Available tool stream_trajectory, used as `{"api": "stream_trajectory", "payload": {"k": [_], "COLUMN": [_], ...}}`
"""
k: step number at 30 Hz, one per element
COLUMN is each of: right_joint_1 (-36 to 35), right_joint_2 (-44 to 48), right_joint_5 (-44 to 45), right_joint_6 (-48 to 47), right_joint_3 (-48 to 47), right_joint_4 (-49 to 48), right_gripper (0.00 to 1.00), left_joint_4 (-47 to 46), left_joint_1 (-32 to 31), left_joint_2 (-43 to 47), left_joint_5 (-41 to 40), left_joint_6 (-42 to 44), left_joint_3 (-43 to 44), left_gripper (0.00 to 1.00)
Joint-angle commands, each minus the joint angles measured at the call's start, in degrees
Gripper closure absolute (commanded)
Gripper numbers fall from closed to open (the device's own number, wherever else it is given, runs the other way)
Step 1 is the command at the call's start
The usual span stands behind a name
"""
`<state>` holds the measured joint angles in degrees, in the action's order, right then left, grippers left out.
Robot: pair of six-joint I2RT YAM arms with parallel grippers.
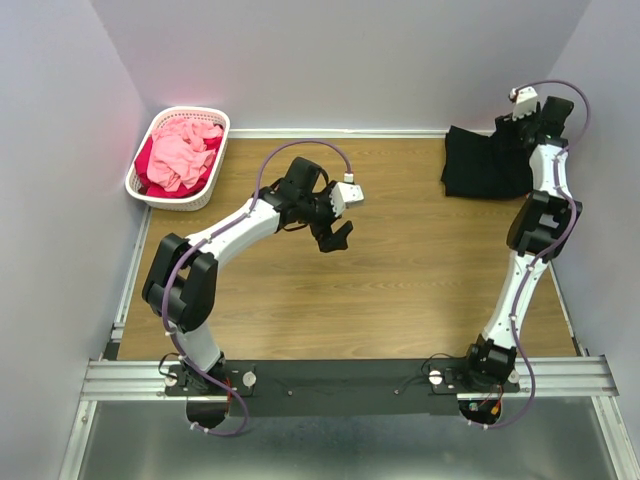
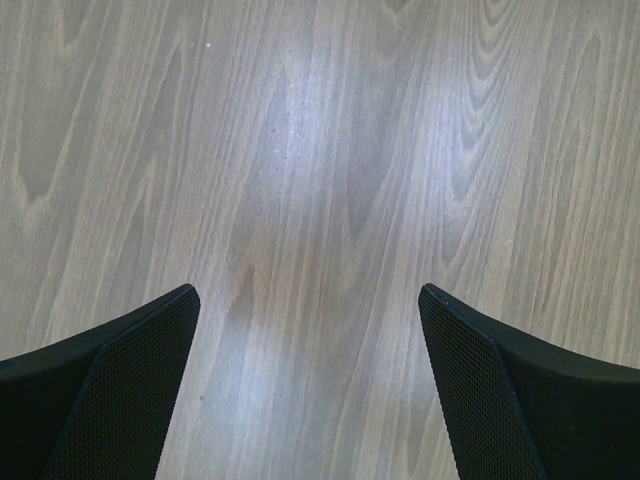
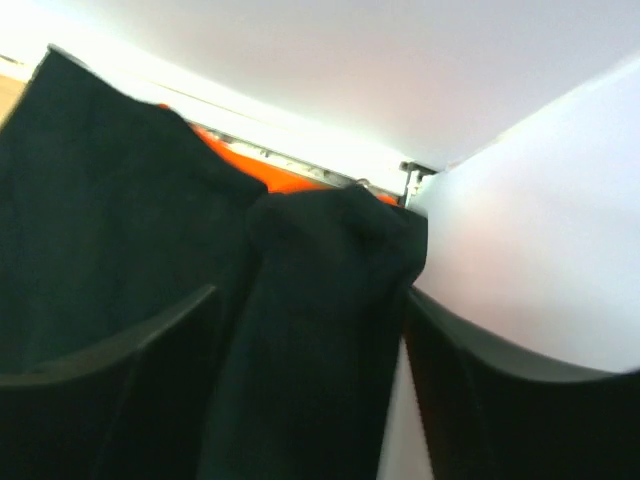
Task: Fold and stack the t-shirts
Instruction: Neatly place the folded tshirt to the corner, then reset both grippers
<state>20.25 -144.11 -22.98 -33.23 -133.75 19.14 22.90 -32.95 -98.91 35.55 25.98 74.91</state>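
Observation:
The black t-shirt [image 1: 480, 165] lies folded at the table's back right corner. In the right wrist view it [image 3: 110, 220] fills the left and middle, and a raised fold of it stands between my fingers. A strip of the orange t-shirt [image 3: 290, 180] shows behind the black one, next to the wall; it is hidden in the top view. My right gripper [image 1: 518, 132] [image 3: 305, 310] is open, its jaws on either side of the black fold. My left gripper [image 1: 335, 238] [image 2: 308, 300] is open and empty above bare wood at the table's middle.
A white lattice basket [image 1: 150, 190] with pink and red cloth stands at the back left corner. The walls close in the table at the left, back and right. The right arm [image 1: 540, 220] reaches along the right wall.

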Motion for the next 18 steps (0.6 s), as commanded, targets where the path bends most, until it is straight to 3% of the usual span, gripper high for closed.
{"api": "stream_trajectory", "payload": {"k": [1,3,12,18], "right_joint_1": [0.23,0.23,-0.39,-0.56], "right_joint_2": [0.58,1.73,14.29,22.1], "right_joint_5": [3.38,3.12,-0.84,-3.03], "right_joint_6": [1.5,2.12,9.59,15.64], "right_joint_3": [-2.13,-1.08,7.53,11.41], "right_joint_4": [-4.54,-4.63,-4.46,-0.07], "right_gripper": [0.17,0.01,0.0,0.0], "left_joint_4": [-0.74,-1.01,-3.91,-4.88], "left_joint_1": [0.6,2.09,12.19,19.32], "left_joint_2": [1.18,1.88,6.79,12.85], "left_joint_5": [1.36,2.85,9.18,7.97], "left_joint_6": [-1.37,-2.68,-9.62,-11.47], "left_joint_3": [-1.08,-1.17,-2.05,-3.46], "left_gripper": [0.02,0.02,0.02,0.02]}}
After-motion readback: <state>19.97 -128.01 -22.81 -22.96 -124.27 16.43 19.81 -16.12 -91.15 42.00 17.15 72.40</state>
